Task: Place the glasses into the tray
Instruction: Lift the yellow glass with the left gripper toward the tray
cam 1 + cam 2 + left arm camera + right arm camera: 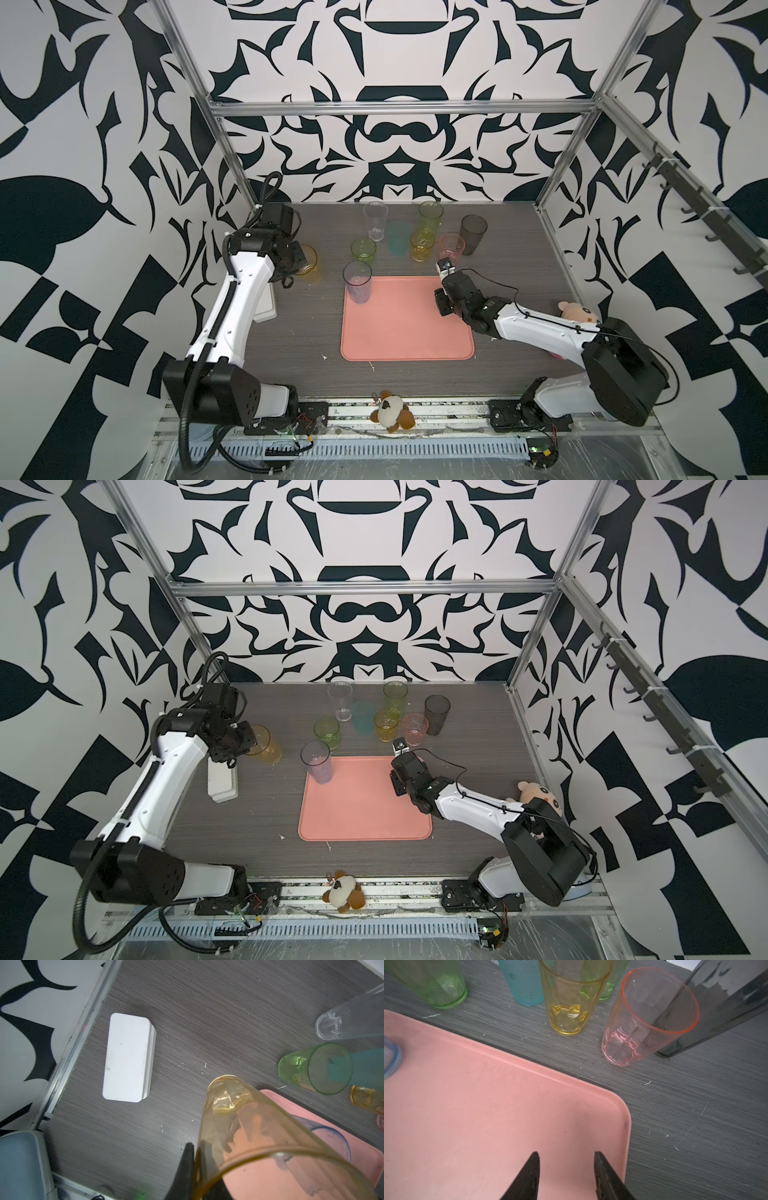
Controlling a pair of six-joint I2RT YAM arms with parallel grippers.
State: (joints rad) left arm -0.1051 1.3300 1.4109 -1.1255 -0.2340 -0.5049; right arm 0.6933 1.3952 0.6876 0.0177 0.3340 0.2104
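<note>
My left gripper [196, 1147] is shut on the wall of the orange glass [249, 1126], one finger inside and one outside. It holds the glass [309, 264] tilted, left of the salmon-pink tray [407, 332]. A blue glass [357, 282] stands in the tray's far left corner. My right gripper [566, 1155] hangs open and empty over the tray's far right corner [612, 1109]. Behind the tray stand clear [375, 220], tall green [430, 216], smoky grey [473, 232], teal [398, 237], short green [363, 251], yellow [569, 1001] and pink [643, 1022] glasses.
A white flat box [128, 1057] lies on the table under my left arm, near the left wall. A pale blue container [20, 1163] sits beyond the table's edge. One plush toy [577, 311] lies at the right edge, another [392, 411] on the front rail.
</note>
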